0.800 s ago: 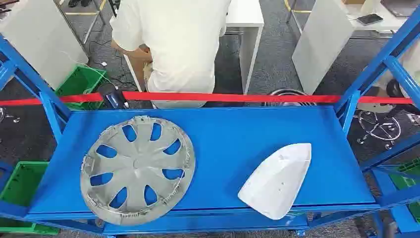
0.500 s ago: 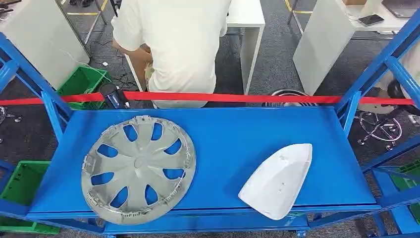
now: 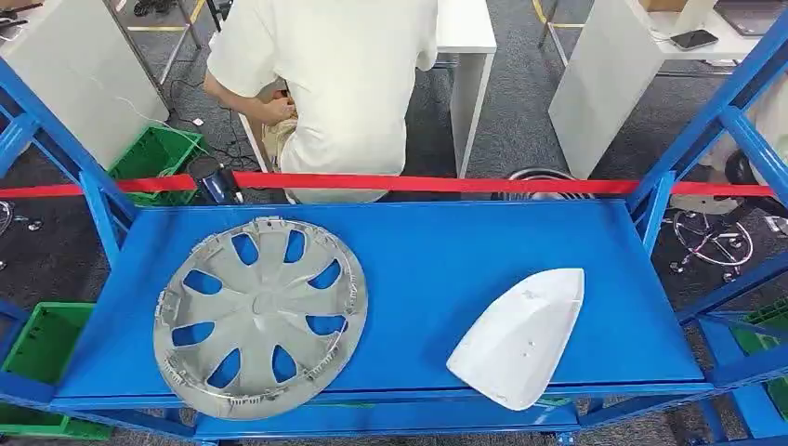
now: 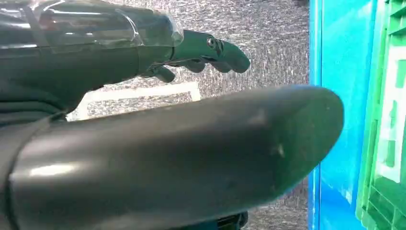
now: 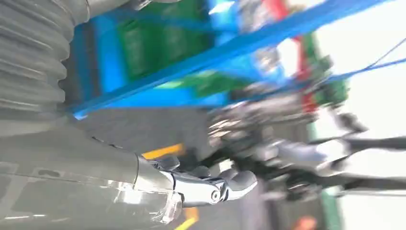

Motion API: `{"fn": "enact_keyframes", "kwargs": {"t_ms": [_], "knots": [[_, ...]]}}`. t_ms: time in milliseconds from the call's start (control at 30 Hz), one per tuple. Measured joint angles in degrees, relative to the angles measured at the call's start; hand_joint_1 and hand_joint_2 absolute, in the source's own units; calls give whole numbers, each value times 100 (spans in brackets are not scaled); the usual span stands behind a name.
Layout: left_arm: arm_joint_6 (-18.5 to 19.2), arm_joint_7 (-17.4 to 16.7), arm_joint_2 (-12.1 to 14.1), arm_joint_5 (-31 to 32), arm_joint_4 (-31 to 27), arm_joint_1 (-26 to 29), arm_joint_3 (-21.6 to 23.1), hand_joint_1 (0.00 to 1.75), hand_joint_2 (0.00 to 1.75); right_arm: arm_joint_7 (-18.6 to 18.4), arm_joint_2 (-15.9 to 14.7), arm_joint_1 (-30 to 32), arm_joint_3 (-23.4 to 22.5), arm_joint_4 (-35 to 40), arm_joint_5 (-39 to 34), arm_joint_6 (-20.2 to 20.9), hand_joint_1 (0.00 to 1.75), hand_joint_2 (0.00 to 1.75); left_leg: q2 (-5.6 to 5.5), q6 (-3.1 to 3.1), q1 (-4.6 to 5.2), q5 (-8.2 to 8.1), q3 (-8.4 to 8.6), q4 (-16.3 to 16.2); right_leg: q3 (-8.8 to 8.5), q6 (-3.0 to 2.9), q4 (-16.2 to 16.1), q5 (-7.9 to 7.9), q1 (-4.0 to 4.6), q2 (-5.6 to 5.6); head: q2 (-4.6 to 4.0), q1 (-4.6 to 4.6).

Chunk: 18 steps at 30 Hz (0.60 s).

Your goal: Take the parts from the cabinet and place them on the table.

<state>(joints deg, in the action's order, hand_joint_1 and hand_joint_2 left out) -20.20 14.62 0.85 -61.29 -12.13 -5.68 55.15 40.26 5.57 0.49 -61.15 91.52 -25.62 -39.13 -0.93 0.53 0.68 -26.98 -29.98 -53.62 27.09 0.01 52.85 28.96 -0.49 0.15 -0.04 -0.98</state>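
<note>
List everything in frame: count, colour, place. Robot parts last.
Wheel cover: 1, silver-grey, left part of the blue shelf, lying flat.
Housing part: 1, white, right front of the shelf, overhanging its front edge.
Shelf: 1, blue, centre, on a blue frame.
Tape: 1, red, stretched across behind the shelf.
Crates: several, green, on the floor left and right of the rack.
Tables: white, behind the tape.
Phone: 1, dark, on the far right table.
Person: 1, white shirt, back turned, behind the tape.
Left hand: holds nothing, near the rack's blue side.
Right hand: holds nothing, below the rack, picture blurred.
</note>
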Motion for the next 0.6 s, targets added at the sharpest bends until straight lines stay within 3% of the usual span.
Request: {"fn": "enact_keyframes", "kwargs": {"t_ms": [267, 467, 600], "knots": [[-4, 35, 9, -29, 2, -7, 0, 0, 0, 20, 140, 494, 774, 2285, 596, 5, 0, 175, 83, 3, 0, -3, 25, 6, -27, -1, -2, -1, 1, 17, 0, -7], [52, -6, 9, -31, 2, -10, 0, 0, 0, -7, 335, 526, 1576, 3769, 3470, 5, 0, 175, 135, 3, -4, 0, 30, 9, -28, -9, -2, -11, 7, 39, 0, -2], [87, -78, 11, -11, 2, -13, 2, 0, 0, -4, 378, 433, 1989, 4271, 4097, 5, 0, 175, 157, 4, -6, 3, 33, 12, -28, -17, -4, -20, 11, 49, 0, 2]]}}
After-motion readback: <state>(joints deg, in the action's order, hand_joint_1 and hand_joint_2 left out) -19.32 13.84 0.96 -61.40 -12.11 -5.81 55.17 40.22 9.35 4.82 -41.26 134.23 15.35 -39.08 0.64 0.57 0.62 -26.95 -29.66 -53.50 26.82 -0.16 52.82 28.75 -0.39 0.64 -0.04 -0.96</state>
